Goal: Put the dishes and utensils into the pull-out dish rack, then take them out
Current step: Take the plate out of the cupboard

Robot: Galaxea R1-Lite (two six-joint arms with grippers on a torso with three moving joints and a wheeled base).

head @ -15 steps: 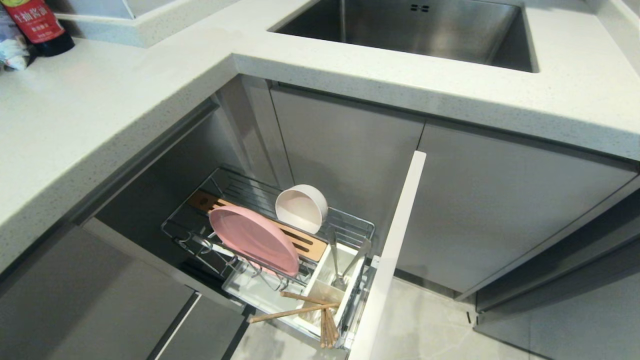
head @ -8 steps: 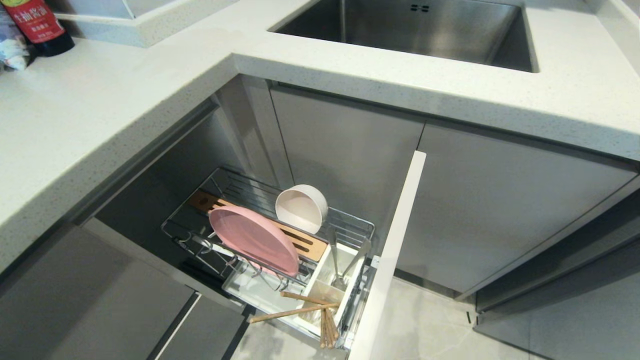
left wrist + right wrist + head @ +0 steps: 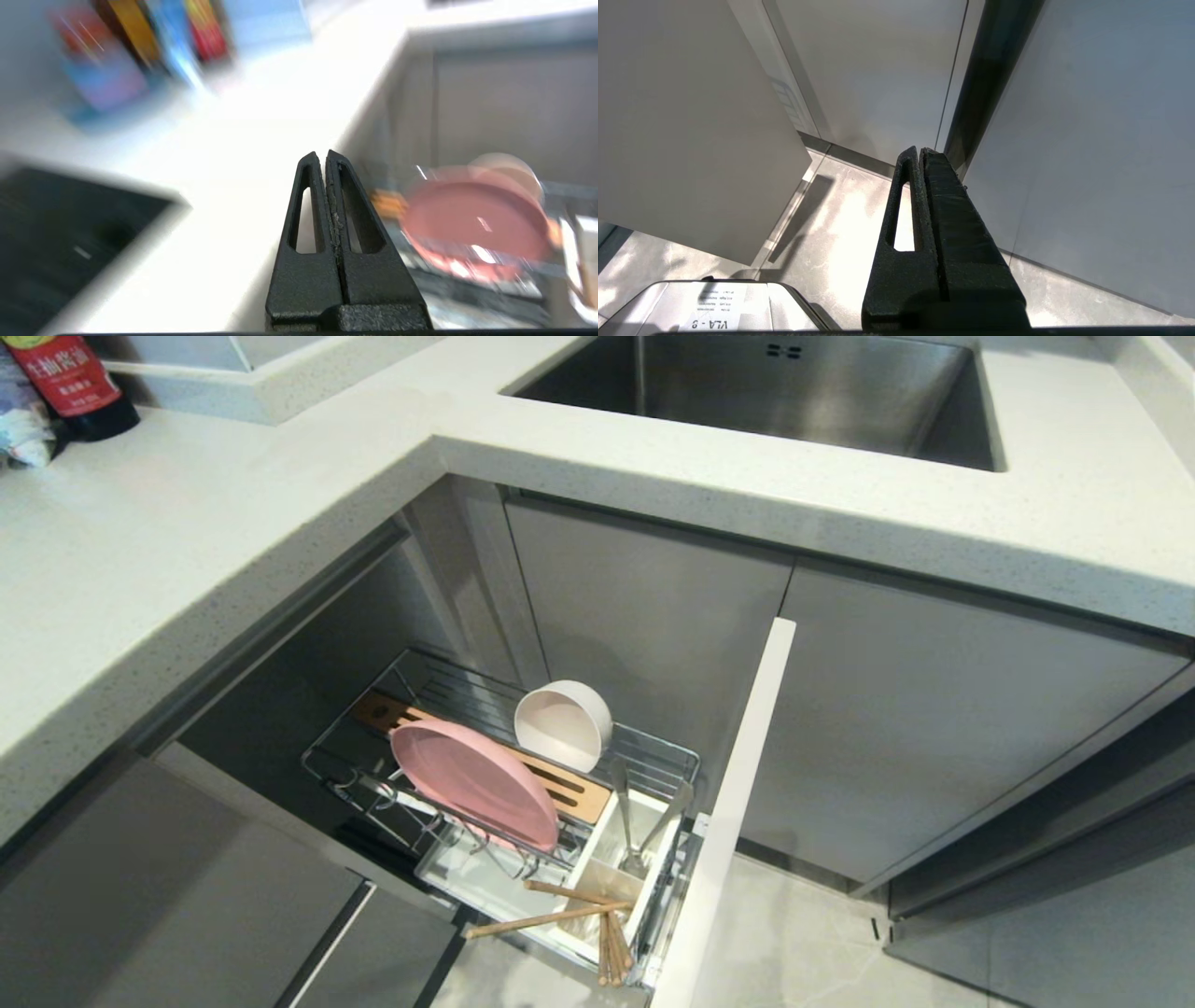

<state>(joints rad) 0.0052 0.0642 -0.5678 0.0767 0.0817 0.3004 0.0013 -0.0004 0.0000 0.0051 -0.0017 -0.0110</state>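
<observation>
You are looking at a pull-out dish rack [image 3: 653, 767] that is sitting drawn out in the lower centre of the head view, and it is already carrying everything. The pink plate [image 3: 474, 786] is standing on edge among the prongs, the cream bowl [image 3: 563, 724] is leaning on its side just behind it, the chopsticks [image 3: 551, 917] are lying across the utensil box [image 3: 611, 870] near the bottom edge, and the spoon [image 3: 624, 821] is standing in that box. So the loading half is looking finished to me, while the unloading half is not yet begun: nothing is lying out on the counter.

Neither arm is showing in the head view. In its own wrist view the left gripper [image 3: 323, 157] is pointing over the pale counter edge, jaws pressed together and holding nothing, with the plate showing blurred toward the right of that frame. The right gripper [image 3: 917, 154] is hanging by the cabinet fronts above the floor, jaws likewise together and empty.

Around the rack, a white speckled countertop [image 3: 233, 541] is wrapping the corner across the left and top of the head view, a steel sink [image 3: 794, 392] is filling the upper centre, a dark sauce bottle [image 3: 70, 383] is standing in the upper left corner, grey cabinet doors [image 3: 934, 709] are running to the right, and pale floor tile [image 3: 803, 952] is showing at lower right.
</observation>
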